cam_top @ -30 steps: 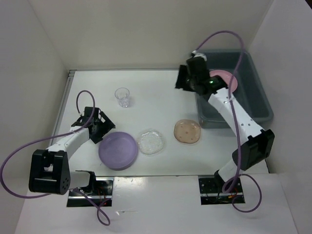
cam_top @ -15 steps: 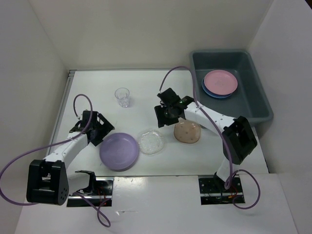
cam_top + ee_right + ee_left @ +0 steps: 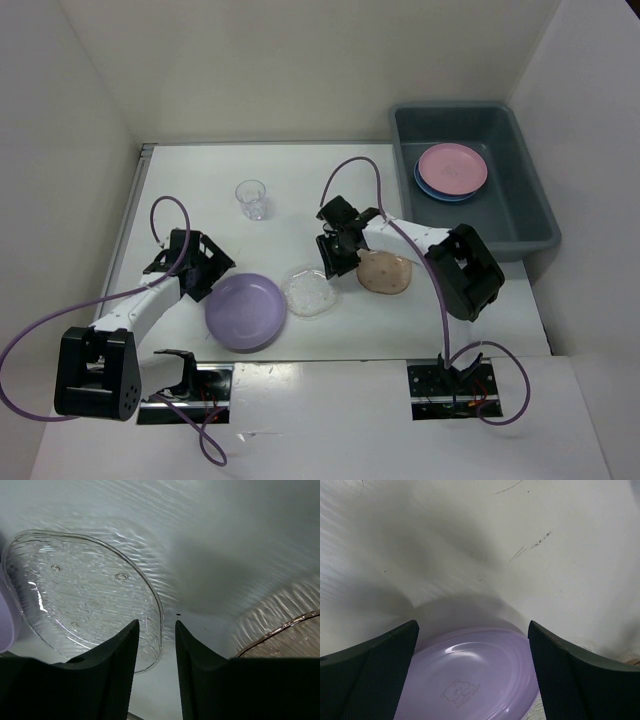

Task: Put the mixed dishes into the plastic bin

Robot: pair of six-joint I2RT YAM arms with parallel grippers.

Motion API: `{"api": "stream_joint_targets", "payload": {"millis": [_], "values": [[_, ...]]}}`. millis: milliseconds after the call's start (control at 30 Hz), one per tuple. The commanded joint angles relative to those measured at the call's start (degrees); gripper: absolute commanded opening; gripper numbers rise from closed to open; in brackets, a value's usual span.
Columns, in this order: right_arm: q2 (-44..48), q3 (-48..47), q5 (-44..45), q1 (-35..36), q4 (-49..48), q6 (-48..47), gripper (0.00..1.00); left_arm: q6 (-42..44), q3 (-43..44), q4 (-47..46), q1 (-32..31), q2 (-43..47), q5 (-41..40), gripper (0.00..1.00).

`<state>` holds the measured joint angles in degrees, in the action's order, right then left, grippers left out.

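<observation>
Pink plate [image 3: 452,168] lies in the bin [image 3: 530,235]; the right tool [image 3: 157,630] has swung back, narrowing, unclamped, astride the clear plate [image 3: 85,585] rim. Left tool [image 3: 472,630] gapes over the purple plate [image 3: 470,680].

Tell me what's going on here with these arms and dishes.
Two robot arms are clearing dishes into the grey bin, which holds a pink plate on a blue plate. The right tool straddles the rim of the clear plate, beside the brownish plate, not yet clamped. The left tool, wide open, sits at the edge of the purple plate. The cup stands untouched.
</observation>
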<state>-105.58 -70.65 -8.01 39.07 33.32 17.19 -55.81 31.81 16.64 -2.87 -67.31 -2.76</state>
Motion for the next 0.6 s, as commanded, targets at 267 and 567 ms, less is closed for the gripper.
{"api": "stream_joint_targets", "payload": {"millis": [267, 567], "values": [[-2.53, -0.36, -4.21, -0.05, -2.74, -0.58, 0.17, -0.88, -0.7, -2.31, 0.15, 0.6, -0.05, 0.96], [-0.69, -3.16, -3.43, -0.05, 0.07, -0.06, 0.0, -0.88, -0.7, -2.32, 0.15, 1.13, -0.05, 0.96]]}}
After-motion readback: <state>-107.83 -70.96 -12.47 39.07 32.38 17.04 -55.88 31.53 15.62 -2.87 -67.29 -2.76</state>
